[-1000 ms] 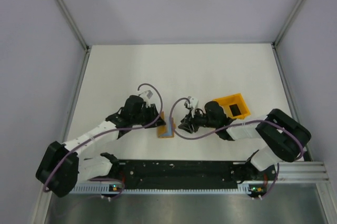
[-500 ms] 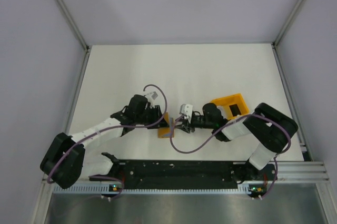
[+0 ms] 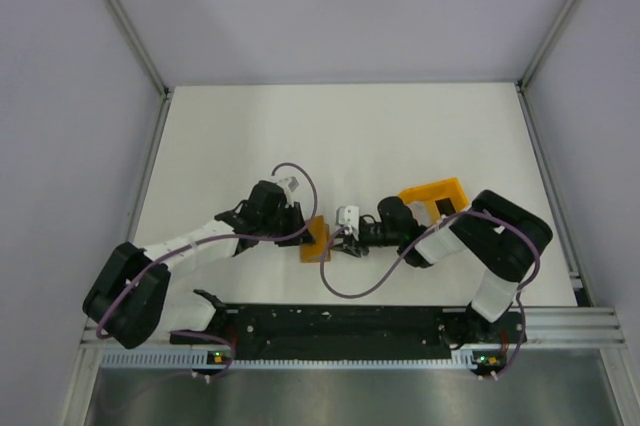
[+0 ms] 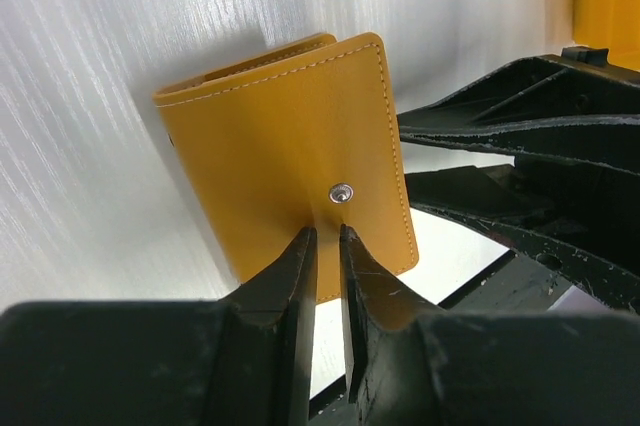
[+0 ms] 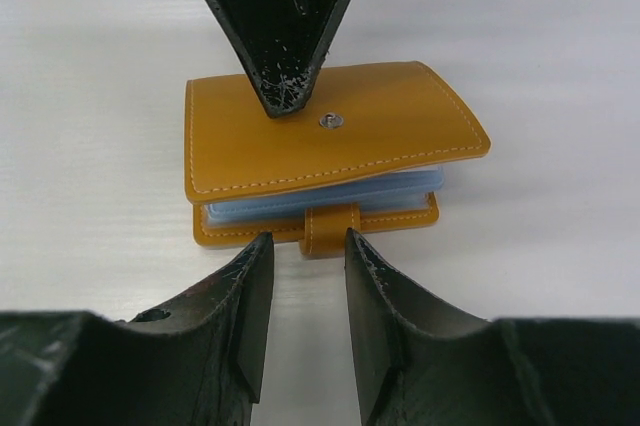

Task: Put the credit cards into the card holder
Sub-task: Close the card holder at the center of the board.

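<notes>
Both grippers meet at the folded card holder on the table.
Left gripper, jaws almost together, presses its cover near the snap to keep it flat; right gripper, jaws spread, faces the strap at 3 o'clock.

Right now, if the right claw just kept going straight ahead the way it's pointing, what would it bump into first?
Most likely the small strap tab sticking out of the orange card holder, which lies directly ahead between the right claw tips. The left claw presses on the holder's top just behind.

Folded orange card holder, blue-edged inside
</notes>
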